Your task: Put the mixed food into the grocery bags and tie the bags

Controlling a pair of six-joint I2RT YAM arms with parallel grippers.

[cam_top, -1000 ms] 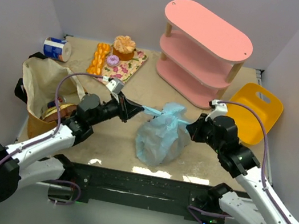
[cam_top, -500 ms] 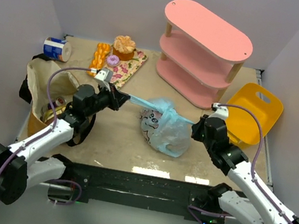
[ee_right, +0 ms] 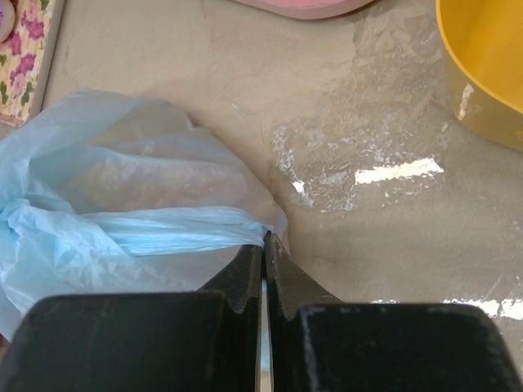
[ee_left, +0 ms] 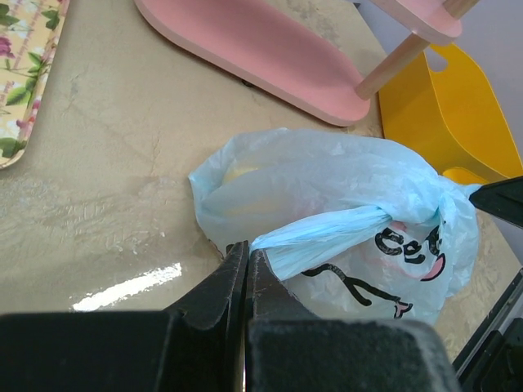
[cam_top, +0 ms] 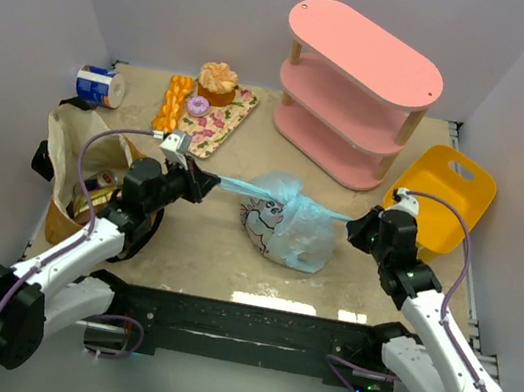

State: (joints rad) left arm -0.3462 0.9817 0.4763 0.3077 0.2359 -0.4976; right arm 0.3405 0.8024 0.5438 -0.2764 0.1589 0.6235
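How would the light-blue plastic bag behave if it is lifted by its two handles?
Probably floppy: the bag is thin and wrinkled, and its handles twist into cords where the left hand and right hand pinch them. It likely sags when raised, since it lies slumped and bulging on the table. The film may tear if pulled hard.

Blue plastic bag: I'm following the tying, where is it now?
In the top view the blue plastic bag lies mid-table in front of the pink shelf, its handles stretched between the left gripper and right gripper.
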